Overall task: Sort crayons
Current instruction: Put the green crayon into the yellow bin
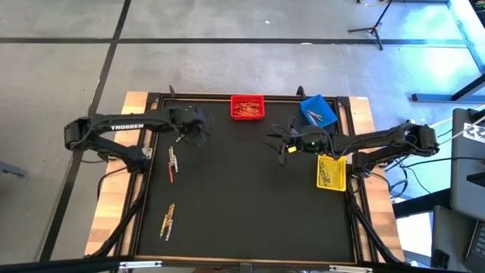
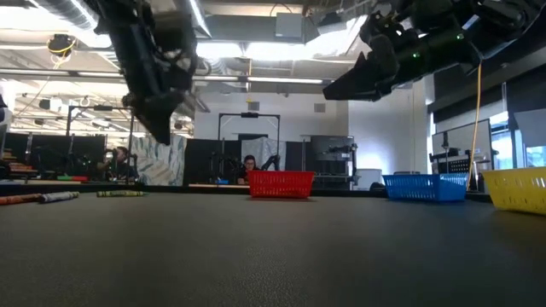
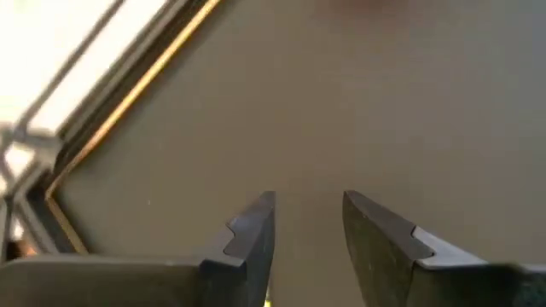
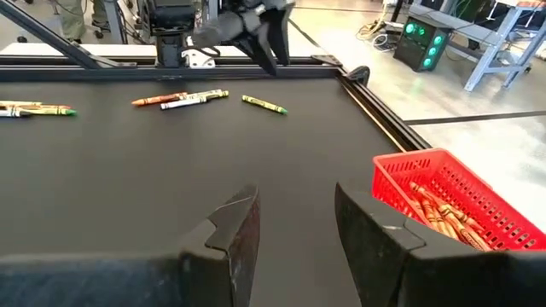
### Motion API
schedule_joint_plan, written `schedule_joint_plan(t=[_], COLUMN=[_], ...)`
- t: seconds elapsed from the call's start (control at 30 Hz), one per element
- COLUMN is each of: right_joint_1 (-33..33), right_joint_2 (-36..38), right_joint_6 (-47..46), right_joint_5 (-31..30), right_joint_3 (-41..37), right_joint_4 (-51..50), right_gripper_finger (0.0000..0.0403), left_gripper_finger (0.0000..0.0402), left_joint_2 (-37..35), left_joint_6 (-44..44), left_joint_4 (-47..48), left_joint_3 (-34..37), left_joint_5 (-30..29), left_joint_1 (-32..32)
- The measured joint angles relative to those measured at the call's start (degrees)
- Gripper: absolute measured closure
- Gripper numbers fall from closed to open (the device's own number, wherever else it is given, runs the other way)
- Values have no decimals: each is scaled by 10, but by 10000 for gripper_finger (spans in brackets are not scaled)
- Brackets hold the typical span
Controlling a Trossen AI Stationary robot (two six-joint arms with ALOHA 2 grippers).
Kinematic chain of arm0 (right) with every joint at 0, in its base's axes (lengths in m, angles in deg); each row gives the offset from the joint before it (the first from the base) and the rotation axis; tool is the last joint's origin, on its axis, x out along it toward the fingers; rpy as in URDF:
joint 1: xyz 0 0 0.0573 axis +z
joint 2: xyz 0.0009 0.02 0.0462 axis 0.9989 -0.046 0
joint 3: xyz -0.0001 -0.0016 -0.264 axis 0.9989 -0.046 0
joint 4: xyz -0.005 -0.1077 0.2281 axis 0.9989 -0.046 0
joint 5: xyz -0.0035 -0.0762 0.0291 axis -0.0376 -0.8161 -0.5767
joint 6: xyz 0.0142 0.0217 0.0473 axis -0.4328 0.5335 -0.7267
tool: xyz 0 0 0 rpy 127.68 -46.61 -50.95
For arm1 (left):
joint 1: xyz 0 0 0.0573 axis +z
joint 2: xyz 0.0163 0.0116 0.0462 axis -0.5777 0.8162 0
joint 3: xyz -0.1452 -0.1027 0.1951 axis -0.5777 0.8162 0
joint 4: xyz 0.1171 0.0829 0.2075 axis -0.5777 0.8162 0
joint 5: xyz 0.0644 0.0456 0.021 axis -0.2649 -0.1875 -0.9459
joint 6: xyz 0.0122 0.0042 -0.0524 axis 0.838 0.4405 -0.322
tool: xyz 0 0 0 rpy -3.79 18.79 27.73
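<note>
Loose crayons lie flat on the black mat in two clusters on its left side: one [image 1: 171, 163] by the left arm's base, one [image 1: 167, 220] nearer the front edge. In the right wrist view they show as thin sticks [image 4: 183, 99]. More crayons [image 4: 439, 209] lie in the red bin [image 1: 247, 107]. My left gripper [image 1: 198, 138] hangs open above bare mat at the far left, with nothing between its fingers [image 3: 309, 213]. My right gripper [image 1: 279, 146] is open above the mat right of centre. It points toward the table's left side and holds nothing [image 4: 294, 205].
The red bin stands at the far edge, centre. A blue bin [image 1: 318, 111] stands at the far right and a yellow bin [image 1: 331, 172], with crayons in it, at the right edge under my right arm. The raised table frame [image 3: 128, 94] runs beside my left gripper.
</note>
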State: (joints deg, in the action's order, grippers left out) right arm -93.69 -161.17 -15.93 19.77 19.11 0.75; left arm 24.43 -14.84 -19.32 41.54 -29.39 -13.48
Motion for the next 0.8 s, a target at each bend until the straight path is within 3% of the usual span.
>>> schedule_joint_plan(t=[0.33,0.8], right_joint_1=[0,-1], right_joint_2=[0,0], right_joint_6=[-1,-2], right_joint_5=[0,0], right_joint_3=[0,0], right_joint_4=[-5,-18], right_gripper_finger=[251,251], left_gripper_finger=[272,272], left_joint_2=[75,200], left_joint_6=[22,71], left_joint_4=[24,25], left_joint_3=[0,0], left_joint_5=[94,130], left_joint_1=[126,185])
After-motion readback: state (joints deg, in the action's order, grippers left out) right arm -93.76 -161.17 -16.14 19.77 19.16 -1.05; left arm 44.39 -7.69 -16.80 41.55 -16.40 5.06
